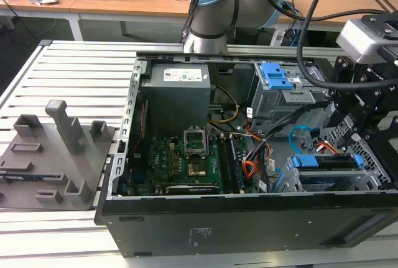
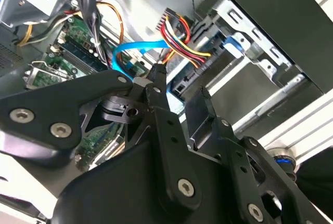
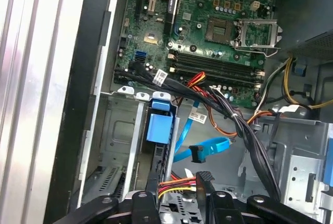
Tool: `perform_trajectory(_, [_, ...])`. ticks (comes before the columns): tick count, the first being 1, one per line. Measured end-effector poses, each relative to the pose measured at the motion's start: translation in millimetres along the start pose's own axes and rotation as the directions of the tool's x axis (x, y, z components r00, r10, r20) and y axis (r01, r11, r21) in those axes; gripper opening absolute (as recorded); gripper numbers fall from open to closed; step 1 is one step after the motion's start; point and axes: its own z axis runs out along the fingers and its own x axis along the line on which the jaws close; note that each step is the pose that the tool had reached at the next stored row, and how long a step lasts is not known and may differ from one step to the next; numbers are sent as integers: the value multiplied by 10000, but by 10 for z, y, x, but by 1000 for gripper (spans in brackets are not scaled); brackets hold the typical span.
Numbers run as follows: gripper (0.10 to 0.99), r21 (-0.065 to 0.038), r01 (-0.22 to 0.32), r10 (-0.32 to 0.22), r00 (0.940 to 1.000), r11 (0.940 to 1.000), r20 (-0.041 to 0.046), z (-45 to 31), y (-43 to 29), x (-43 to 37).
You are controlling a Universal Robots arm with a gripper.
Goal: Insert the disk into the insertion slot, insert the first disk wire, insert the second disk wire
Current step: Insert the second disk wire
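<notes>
on the exterior view's left, a grey fixture tray (image 1: 53, 168) lies on the slatted table (image 1: 68, 69), well apart from the work

the open computer case (image 1: 249, 218) comes next, with the motherboard (image 1: 180, 156) on its floor, and then the taller cage with blue latch tabs (image 1: 277, 91)

toward the exterior view's right the disk (image 1: 326, 162) already sits in the insertion slot (image 1: 373, 167), its blue carrier showing at the near end, so that step looks done

the gripper (image 3: 178, 177) hangs right over the disk's end; in the first wrist view the disk's long axis runs straight away from the fingertips toward the motherboard

the jaws stand parted, clamped on nothing i can make out

the first disk wire (image 3: 177, 184) lies in the gap, its red, orange and yellow leads running crosswise from one finger to the other, and in the second wrist view its small black plug rests against one fingertip (image 2: 158, 78)

the second disk wire (image 3: 210, 147) loops loose beyond the fingertips, on the motherboard side, with its dark plug just beside the carrier; i can't tell whether either plug is seated
</notes>
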Motion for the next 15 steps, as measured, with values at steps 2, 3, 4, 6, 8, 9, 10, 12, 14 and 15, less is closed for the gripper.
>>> perform_trajectory(2, [424, 0, 1, -1, 10000, 10000, 2, 3, -11, -65])
perform_trajectory(3, [424, 1, 9, -9, 10000, 10000, 2, 6, -12, -80])
perform_trajectory(4, [424, -1, 11, -11, 10000, 10000, 1, 10, 2, -84])
perform_trajectory(6, [424, -1, 18, -18, 10000, 10000, 2, 31, 45, -91])
perform_trajectory(8, [424, -2, 45, -45, 10000, 10000, 0, 57, 57, -92])
perform_trajectory(9, [424, -3, 69, -69, 10000, 10000, 0, 71, 59, -92])
perform_trajectory(10, [424, -5, 113, -113, 9999, 9999, -2, 90, 63, -94])
perform_trajectory(12, [424, -10, 201, -201, 9998, 9998, -7, 98, 85, -119])
perform_trajectory(14, [424, -16, 256, -256, 9997, 9997, -38, 99, 124, -126])
perform_trajectory(15, [424, -18, 265, -265, 9996, 9996, -58, 100, 140, -128])
